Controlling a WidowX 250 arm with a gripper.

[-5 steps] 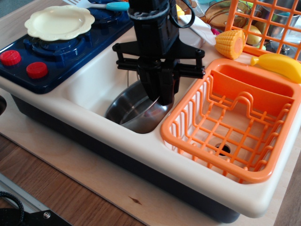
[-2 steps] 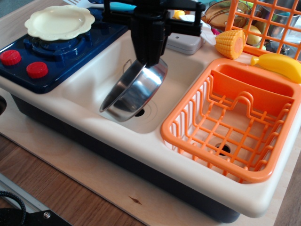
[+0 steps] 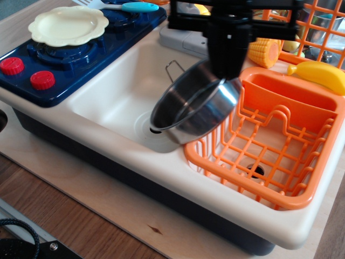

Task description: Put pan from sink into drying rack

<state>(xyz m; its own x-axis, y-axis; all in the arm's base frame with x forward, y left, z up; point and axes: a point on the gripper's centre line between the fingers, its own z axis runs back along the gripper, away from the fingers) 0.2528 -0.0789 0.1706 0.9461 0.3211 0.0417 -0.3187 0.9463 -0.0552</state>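
Note:
The shiny steel pan (image 3: 200, 108) hangs tilted in the air, its open side facing left, its wire loop handle (image 3: 171, 67) at the upper left. My black gripper (image 3: 227, 71) is shut on the pan's upper right rim. The pan is over the left edge of the low orange drying rack (image 3: 269, 145), partly over the cream sink (image 3: 116, 94). The sink's round drain (image 3: 151, 128) shows below the pan's left side.
A cream scalloped plate (image 3: 68, 24) sits on the blue toy stove (image 3: 64, 59) at the left. A corn cob (image 3: 264, 51), a yellow banana (image 3: 321, 74) and a taller orange wire basket (image 3: 310, 27) stand behind the rack. A teal-handled utensil (image 3: 132, 6) lies at the back.
The pan was lifted out of the sink basin and carried right and up. It now hangs over the rack's left edge, and the gripper moved right with it.

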